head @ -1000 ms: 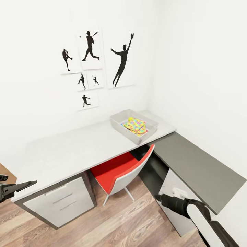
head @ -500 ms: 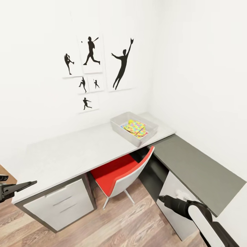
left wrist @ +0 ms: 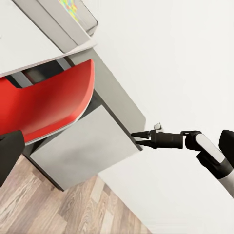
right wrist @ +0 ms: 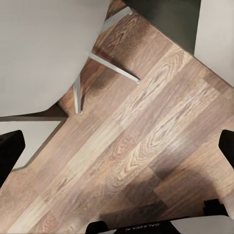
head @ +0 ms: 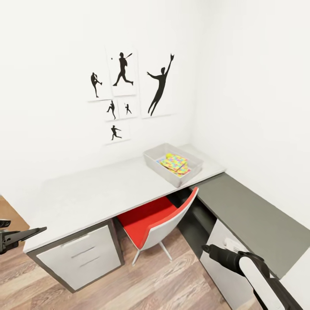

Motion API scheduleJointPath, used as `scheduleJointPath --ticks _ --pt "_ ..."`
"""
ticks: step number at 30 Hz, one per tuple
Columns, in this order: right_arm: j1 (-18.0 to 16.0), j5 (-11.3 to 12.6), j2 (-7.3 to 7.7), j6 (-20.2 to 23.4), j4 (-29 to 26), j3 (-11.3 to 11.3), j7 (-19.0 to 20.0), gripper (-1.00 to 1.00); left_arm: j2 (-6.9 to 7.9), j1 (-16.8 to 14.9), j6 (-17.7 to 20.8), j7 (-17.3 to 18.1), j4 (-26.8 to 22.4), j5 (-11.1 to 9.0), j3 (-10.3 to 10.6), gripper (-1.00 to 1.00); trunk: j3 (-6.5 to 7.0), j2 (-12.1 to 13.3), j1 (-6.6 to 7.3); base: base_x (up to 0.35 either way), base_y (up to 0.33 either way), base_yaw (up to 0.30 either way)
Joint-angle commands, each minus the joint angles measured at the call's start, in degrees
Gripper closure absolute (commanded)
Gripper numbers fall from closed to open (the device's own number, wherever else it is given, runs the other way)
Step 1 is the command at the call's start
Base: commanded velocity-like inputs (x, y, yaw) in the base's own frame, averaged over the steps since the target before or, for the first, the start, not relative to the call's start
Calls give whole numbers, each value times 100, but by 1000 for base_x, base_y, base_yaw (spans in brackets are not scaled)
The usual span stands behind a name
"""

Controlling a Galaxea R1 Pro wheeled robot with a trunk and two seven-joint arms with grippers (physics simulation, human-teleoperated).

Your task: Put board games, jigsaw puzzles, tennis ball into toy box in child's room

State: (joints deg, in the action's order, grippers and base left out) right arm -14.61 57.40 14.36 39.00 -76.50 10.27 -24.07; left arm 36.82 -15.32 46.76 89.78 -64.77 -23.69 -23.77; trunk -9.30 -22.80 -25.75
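The toy box (head: 151, 160) stands at the far right end of the pale grey table (head: 94, 191), by the corner of the child's room. Multicoloured jigsaw puzzles (head: 177, 165) lie flat inside it, overlapping. A small yellow-green patch (head: 169, 156) shows at their far edge; I cannot tell whether it is the tennis ball. The board games and the bed are out of view. My left gripper (head: 23, 235) hangs open at the table's near left corner. My right gripper (head: 206, 248) is open and empty, low in front of the grey cabinet door (head: 224, 267).
A red chair (head: 150, 217) with a white back is pushed under the table. A drawer unit (head: 79, 258) sits below the table's left end. The lower dark grey top (head: 249, 217) runs along the right wall. Wood-plank floor (right wrist: 146, 141) lies below my right gripper.
The whole picture has shifted right and a little down, so the camera has moved. Both arms hold the same pose. Nothing on the table has moved.
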Motion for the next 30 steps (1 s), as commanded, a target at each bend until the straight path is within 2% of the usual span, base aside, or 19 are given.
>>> scheduleJointPath --ticks 1,30 --pt "-4 66 6 0 -7 11 -57 -100 1 -6 61 22 0 6 2 -100 -8 -12 -4 0 0 79" --pt "-7 90 6 3 -5 0 -54 -100 -36 -6 55 22 0 38 4 -100 2 -12 -4 -7 0 6"
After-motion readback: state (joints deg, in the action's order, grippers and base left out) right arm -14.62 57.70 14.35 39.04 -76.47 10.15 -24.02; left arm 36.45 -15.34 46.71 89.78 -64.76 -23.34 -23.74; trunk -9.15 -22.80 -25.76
